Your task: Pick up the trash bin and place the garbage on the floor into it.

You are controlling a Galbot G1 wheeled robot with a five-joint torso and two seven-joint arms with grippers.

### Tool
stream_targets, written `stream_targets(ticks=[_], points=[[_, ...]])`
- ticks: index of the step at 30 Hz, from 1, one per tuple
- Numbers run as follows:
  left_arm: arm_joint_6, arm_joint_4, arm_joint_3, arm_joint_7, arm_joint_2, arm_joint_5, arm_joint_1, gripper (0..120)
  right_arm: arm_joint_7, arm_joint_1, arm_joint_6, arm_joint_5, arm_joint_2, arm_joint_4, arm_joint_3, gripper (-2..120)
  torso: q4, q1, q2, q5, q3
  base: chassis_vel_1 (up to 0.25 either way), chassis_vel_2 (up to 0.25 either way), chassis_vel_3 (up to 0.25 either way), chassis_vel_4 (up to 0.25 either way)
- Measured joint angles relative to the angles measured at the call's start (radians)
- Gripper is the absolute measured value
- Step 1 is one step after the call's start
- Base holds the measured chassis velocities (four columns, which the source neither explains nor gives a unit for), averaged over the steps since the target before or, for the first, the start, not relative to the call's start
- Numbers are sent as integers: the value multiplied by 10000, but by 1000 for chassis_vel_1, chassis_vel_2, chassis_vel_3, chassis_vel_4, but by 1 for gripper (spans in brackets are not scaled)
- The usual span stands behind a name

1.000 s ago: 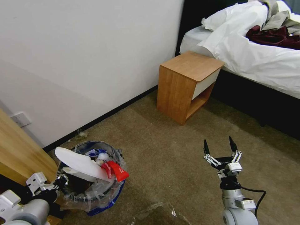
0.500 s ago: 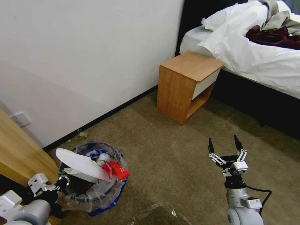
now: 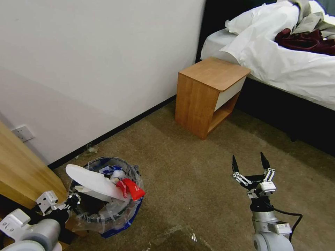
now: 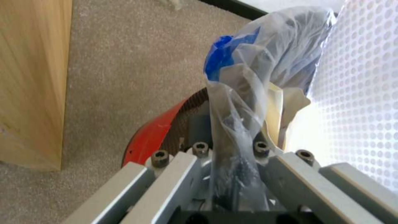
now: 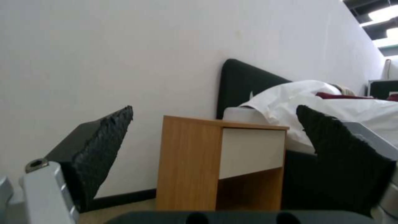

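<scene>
left hand (image 3: 71, 202): i've got it clamped on the trash bin (image 3: 120, 223) rim
right hand (image 3: 249, 166): spread wide, holding nothing, above the floor (image 3: 195, 174)

text: none legible | labels: none | brands: none | numbers: none | signs: none

**Carpeted floor beside the bed**

The floor (image 3: 195, 174) is a brownish short carpet running up to a white wall with a dark skirting strip. A wooden nightstand (image 3: 209, 96) stands on it by the wall, just beside the bed (image 3: 279, 66). A shiny patch of clear tape (image 3: 181, 233) lies flat on the carpet near the lower edge of the head view. A small crumpled scrap of clear plastic (image 3: 91, 149) rests against the skirting. A light wooden cabinet (image 3: 24, 170) stands on the carpet at the robot's left.
</scene>
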Motion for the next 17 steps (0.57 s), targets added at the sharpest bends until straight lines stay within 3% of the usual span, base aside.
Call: stream_targets(ticks=[17], points=[[31, -121, -3, -67, 29, -21, 60, 0, -80, -4, 30, 14, 10, -92, 68, 100, 0, 0, 0, 0, 0, 0, 0, 0, 0]])
